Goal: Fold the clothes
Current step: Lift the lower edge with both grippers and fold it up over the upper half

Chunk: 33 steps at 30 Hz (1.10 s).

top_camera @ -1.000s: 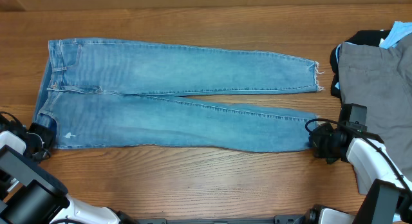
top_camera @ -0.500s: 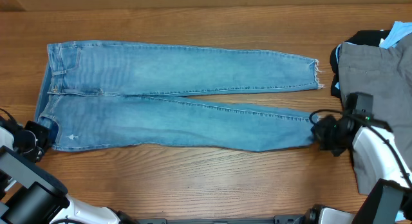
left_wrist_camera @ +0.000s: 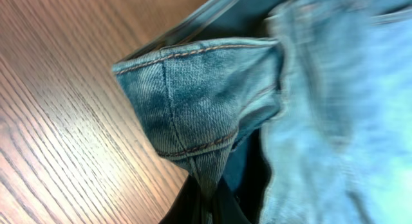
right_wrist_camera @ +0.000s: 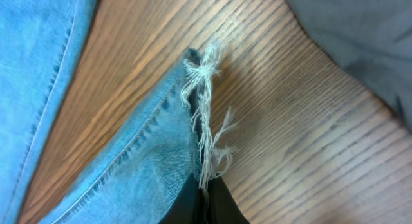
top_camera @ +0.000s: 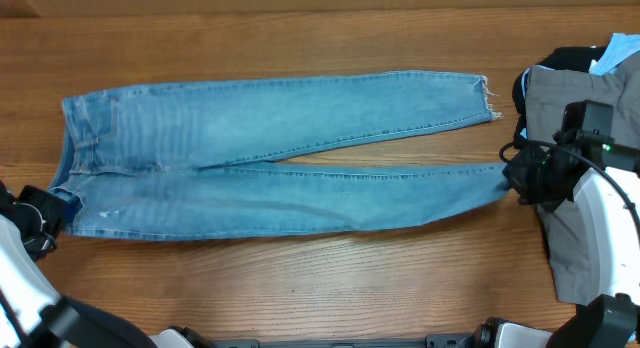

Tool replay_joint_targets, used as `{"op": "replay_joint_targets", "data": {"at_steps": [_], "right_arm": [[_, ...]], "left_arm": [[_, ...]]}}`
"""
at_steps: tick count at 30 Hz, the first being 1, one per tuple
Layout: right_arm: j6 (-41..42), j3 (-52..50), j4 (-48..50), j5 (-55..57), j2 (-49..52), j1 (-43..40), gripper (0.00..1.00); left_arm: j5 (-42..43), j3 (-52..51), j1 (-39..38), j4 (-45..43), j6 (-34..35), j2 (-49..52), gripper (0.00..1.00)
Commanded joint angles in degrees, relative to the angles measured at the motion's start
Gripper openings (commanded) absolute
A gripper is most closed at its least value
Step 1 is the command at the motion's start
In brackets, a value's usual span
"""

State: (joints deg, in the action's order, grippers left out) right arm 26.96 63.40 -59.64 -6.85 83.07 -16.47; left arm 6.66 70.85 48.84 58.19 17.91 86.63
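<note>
denim jeans spread on table, left claw pinching waistband, right claw pinching hem

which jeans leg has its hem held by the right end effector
The near leg, lower in the overhead view: the right end effector pinches its frayed hem, while the far leg's hem lies free.

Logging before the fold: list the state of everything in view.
jeans, unfolded, near leg lifted, legs apart
left fingers, shut on waist corner
right fingers, shut on near leg's hem
grey trousers, lying over other clothes
black garment, mostly covered
pale-blue garment, mostly hidden
</note>
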Motion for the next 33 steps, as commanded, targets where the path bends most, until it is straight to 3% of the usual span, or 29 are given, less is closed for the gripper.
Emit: {"op": "replay_joint_targets", "data": {"at_steps": [1,8,20,33], "right_arm": [[-0.5,7.5,-2.5,0.8,0.0,-0.1,0.04],[-1.5,21.2,-7.8,0.8,4.4,0.0,0.04],[-1.7,35.3,-7.9,0.8,20.7,0.0,0.04],[1.7,36.1,2.8,5.7,26.2,5.9,0.04]], "left_arm": [[1.2,3.0,-2.6,0.3,0.2,-5.5,0.04],[-5.9,11.8,-10.1,3.6,0.1,-4.5,0.04],[-6.1,14.4,-10.5,-2.9,0.1,4.4,0.04],[-6.8,14.4,-10.8,-8.8,-0.1,12.3,0.04]]}}
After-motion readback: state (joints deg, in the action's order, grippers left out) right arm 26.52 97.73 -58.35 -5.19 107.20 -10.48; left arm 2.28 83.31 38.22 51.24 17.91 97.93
